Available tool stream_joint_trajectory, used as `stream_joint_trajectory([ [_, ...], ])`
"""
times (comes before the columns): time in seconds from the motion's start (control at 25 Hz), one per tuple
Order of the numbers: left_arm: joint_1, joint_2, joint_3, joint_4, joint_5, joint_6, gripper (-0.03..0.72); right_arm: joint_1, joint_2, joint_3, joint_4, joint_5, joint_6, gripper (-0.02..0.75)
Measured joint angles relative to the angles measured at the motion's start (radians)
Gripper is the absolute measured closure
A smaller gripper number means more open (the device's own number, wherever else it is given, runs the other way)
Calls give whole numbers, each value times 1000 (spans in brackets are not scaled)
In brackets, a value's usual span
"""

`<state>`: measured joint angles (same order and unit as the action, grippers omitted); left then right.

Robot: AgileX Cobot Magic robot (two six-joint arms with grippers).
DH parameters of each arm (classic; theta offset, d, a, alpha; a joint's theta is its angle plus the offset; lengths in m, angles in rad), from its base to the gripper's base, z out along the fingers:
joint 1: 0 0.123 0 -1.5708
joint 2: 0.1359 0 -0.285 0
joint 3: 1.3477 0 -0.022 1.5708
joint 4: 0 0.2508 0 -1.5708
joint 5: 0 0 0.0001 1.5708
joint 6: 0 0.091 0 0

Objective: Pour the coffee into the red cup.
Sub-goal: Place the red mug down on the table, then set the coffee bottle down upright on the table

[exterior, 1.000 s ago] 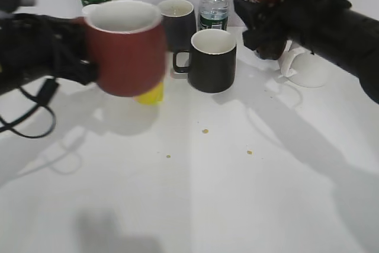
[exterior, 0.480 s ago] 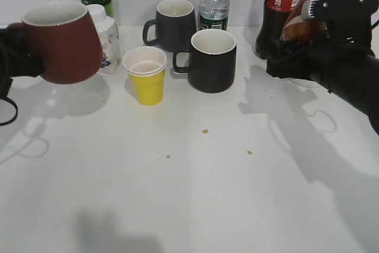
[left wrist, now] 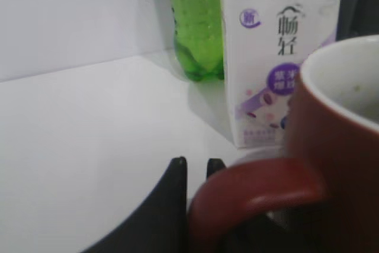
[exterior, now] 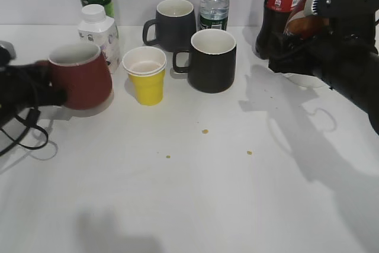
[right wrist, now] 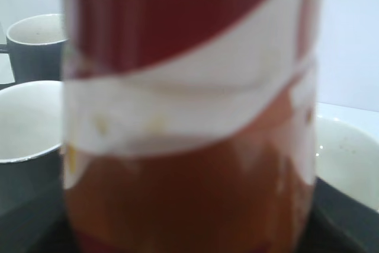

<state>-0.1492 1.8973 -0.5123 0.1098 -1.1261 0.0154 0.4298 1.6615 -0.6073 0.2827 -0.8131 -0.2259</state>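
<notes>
While held upright just above the white tabletop at far left, just beside the white carton, red cup showing dark red walls tapering up to a pale rim and pale interior. Being gripped at its loop handle by the left gripper, black fingers clamped on the handle. Further right, passing the yellow paper cup and black mug. At far right, coffee, curvy brown with red-and-white label, held up beside the cola bottle, clamped in the right gripper.
</notes>
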Motion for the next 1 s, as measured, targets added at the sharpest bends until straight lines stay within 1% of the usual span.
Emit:
stream_joint_trajectory([
  [0.12,0,45,-26,2,0,34,617,0,0,0,0,-1,0,234],
  [0.28,0,80,-66,4,-12,37,617,0,0,0,0,-1,-1,234],
  [0.48,0,90,-75,5,-21,37,608,0,5,0,0,0,-1,234],
  [0.56,-1,90,-76,9,-41,32,559,0,31,0,0,-1,-2,234],
  [0.68,-7,90,-76,8,-56,31,440,0,95,0,-2,-9,7,234],
  [0.72,-7,90,-74,6,-58,29,419,0,119,0,-8,-16,13,234],
  [0.8,-7,90,-60,6,-64,28,394,0,159,0,-34,-50,31,234],
  [1.0,-7,85,-8,8,-80,28,383,0,240,0,-81,-141,64,234],
])
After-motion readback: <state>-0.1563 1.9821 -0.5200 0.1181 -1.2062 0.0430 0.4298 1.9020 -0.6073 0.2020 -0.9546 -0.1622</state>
